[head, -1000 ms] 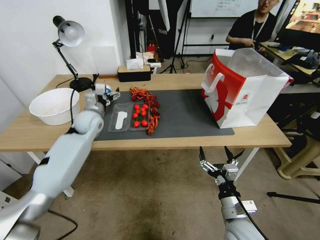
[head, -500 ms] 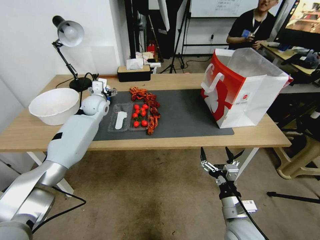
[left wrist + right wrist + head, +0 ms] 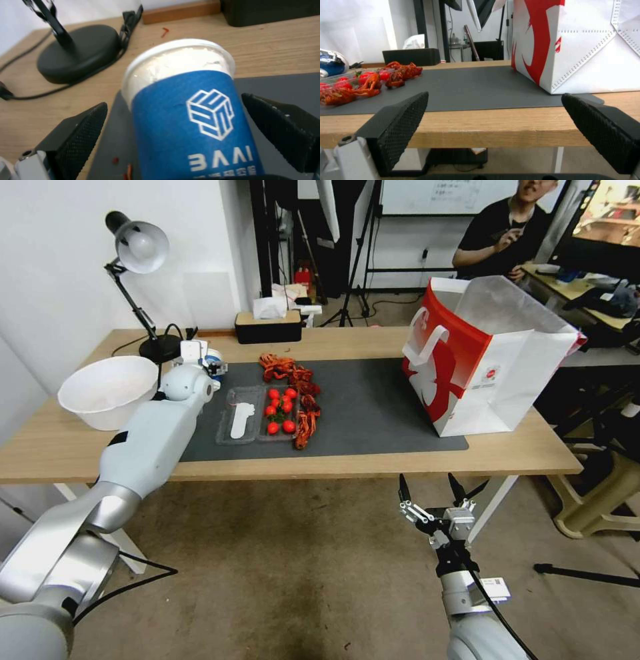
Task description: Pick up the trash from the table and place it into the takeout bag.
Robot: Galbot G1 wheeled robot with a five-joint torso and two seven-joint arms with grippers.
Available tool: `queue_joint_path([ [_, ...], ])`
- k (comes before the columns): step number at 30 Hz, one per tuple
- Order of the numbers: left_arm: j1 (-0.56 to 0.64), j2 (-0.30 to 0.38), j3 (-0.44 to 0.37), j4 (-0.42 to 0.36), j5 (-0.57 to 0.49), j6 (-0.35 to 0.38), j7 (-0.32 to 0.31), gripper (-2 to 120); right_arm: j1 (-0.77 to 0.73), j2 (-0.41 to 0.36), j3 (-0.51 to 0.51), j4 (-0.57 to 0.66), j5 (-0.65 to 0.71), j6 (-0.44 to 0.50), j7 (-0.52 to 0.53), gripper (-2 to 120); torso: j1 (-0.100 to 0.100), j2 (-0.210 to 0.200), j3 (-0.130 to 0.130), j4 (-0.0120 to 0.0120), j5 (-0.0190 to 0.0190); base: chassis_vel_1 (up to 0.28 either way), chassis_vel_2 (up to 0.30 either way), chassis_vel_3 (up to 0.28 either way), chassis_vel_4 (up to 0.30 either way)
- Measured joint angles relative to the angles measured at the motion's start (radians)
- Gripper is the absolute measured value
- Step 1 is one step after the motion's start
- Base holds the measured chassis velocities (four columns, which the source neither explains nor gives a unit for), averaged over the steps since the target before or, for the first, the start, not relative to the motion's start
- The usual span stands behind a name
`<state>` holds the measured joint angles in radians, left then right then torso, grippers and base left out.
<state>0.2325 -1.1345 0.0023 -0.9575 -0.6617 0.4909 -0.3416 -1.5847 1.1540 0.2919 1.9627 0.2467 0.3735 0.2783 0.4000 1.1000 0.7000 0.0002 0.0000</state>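
A blue-and-white paper cup [image 3: 186,110], one piece of the trash, stands at the left rear corner of the dark mat [image 3: 373,407] on the table [image 3: 373,340]. My left gripper [image 3: 174,100] is open, with one black finger on each side of the cup and a gap on both sides. In the head view this gripper [image 3: 210,361] is at the cup [image 3: 213,357]. The red-and-white takeout bag [image 3: 487,360] stands open at the table's right end. My right gripper [image 3: 427,480] is held open just in front of the table's front edge, facing the bag [image 3: 586,45].
Red crayfish shells [image 3: 290,373] and a clear tray of cherry tomatoes [image 3: 257,413] lie on the mat just right of the cup. A white bowl [image 3: 110,390], a desk lamp [image 3: 137,247] with its base [image 3: 78,50], and a black tissue box [image 3: 268,327] stand at the left and back.
My left arm has changed posture, with the forearm swung in and straightened toward the cup. The gripper has moved down to the cup. The right arm has not moved.
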Motion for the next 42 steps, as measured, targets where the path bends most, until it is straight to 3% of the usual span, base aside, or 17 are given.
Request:
queue_joint_path([
  [7, -0.019, -0.013, -0.005, 0.033, -0.07, 0.032, 0.032, 98, 0.0, -0.002, -0.001, -0.003, 0.001, 0.003, 0.0, 100, 0.0, 0.0, 0.0, -0.0003, 0.0, 0.0, 0.0, 0.0, 0.0],
  [20, -0.023, -0.026, -0.017, 0.041, -0.093, 0.007, 0.029, 54, -0.002, -0.002, -0.001, -0.013, 0.002, 0.01, 0.001, 100, 0.0, 0.0, 0.0, -0.0001, -0.0002, 0.0, 0.0, 0.0, 0.0],
  [24, -0.015, -0.001, 0.007, -0.096, -0.142, -0.06, 0.076, 43, -0.001, -0.002, -0.002, -0.017, 0.002, 0.011, 0.001, 100, 0.0, 0.0, 0.0, 0.0, 0.0001, 0.0, 0.0, 0.0, 0.0],
  [25, -0.015, -0.001, 0.007, -0.096, -0.142, -0.06, 0.076, 43, -0.001, -0.002, -0.002, -0.017, 0.002, 0.011, 0.001, 100, 0.0, 0.0, 0.0, 0.0, 0.0001, 0.0, 0.0, 0.0, 0.0],
  [29, -0.043, 0.013, 0.08, -0.297, -0.237, -0.102, 0.126, 31, 0.0, 0.004, -0.005, -0.019, 0.001, 0.011, 0.001, 100, 0.0, 0.0, 0.0, -0.0002, 0.0001, 0.0, 0.0, 0.0, 0.0],
  [30, -0.043, 0.013, 0.08, -0.297, -0.237, -0.102, 0.126, 31, 0.0, 0.004, -0.005, -0.019, 0.001, 0.011, 0.001, 100, 0.0, 0.0, 0.0, -0.0002, 0.0001, 0.0, 0.0, 0.0, 0.0],
  [33, -0.107, -0.006, 0.153, -0.402, -0.318, -0.133, 0.146, 23, 0.0, 0.008, -0.006, -0.019, -0.003, 0.01, 0.0, 100, 0.0, 0.0, 0.0, -0.0002, 0.0005, 0.0, 0.0, 0.0, 0.0],
  [38, -0.197, -0.061, 0.224, -0.414, -0.385, -0.177, 0.176, 15, -0.004, 0.008, -0.009, -0.019, -0.013, 0.01, 0.0, 100, 0.0, 0.0, 0.0, -0.0002, 0.0004, 0.0, 0.0, 0.0, 0.0],
  [42, -0.278, -0.136, 0.28, -0.358, -0.407, -0.225, 0.225, 7, -0.007, 0.011, -0.01, -0.019, -0.018, 0.01, 0.0, 100, 0.0, 0.0, 0.0, -0.0005, 0.0004, 0.0, 0.0, 0.0, 0.0],
])
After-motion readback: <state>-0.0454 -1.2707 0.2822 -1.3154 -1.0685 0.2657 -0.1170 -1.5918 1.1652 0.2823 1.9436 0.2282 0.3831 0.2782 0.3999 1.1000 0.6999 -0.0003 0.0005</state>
